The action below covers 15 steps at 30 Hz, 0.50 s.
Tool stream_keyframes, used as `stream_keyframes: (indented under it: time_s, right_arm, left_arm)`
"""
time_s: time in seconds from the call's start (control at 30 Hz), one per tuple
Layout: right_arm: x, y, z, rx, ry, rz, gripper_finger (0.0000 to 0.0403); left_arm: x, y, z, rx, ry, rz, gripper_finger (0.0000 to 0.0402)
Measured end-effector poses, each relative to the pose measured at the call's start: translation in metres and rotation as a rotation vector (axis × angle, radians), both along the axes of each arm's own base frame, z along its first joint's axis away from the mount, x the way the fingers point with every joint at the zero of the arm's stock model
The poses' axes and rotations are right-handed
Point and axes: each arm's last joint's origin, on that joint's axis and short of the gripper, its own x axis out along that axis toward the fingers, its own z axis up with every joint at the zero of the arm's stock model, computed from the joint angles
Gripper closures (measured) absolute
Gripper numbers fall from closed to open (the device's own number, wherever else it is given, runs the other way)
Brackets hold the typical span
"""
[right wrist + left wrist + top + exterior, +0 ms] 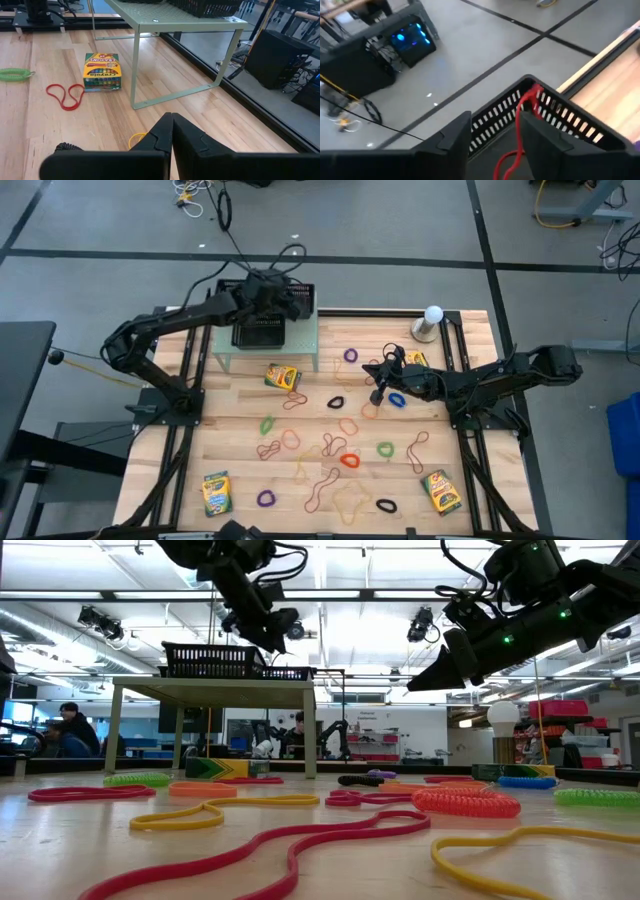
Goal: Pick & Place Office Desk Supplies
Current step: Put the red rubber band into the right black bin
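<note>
The left gripper [495, 137] hangs over the black mesh tray [262, 330] on the pale green stand [300, 345] at the far left of the table [240, 480]. Its fingers stand apart, and a red band [522, 125] dangles in the gap between them, its upper loop lying against the tray's slotted wall and its tail dropping into the tray. Whether the band is gripped or merely hooked on a finger I cannot tell; it looks more let go than held. So the band lies straight below and just ahead of the fingers, its long axis running down into the tray, and the left arm is the only one near it

The right gripper [172, 132] is closed with nothing seen between its fingers, raised above the table right of centre. A yellow band [136, 140] lies just below and beside its tips; farther left, past the stand's leg, are a crayon box [102, 72] and a red loop [65, 95]. From above, many more bands lie scattered over the near half of the table, with boxes at the near left [216, 493] and near right [441, 490]

By my reading, the right arm is the nearer one for the next pick in the middle, and it would have to open and come down
</note>
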Motion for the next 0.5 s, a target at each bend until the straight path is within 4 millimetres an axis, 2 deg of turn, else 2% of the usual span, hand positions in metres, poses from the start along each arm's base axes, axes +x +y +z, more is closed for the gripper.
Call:
stream_keyframes:
  time_s: [0.2, 0.3, 0.5]
  right_arm:
    - [0.000, 0.000, 0.000, 0.000, 0.000, 0.000, 0.0387]
    - [0.000, 0.000, 0.000, 0.000, 0.000, 0.000, 0.0387]
    - [0.000, 0.000, 0.000, 0.000, 0.000, 0.000, 0.0387]
  left_arm:
    - [0.002, -0.011, 0.002, 0.145, 0.184, 0.091, 0.0193]
    - [0.004, -0.016, 0.003, 0.194, 0.273, 0.091, 0.0189]
    - [0.006, -0.021, 0.003, 0.221, 0.329, 0.086, 0.0192]
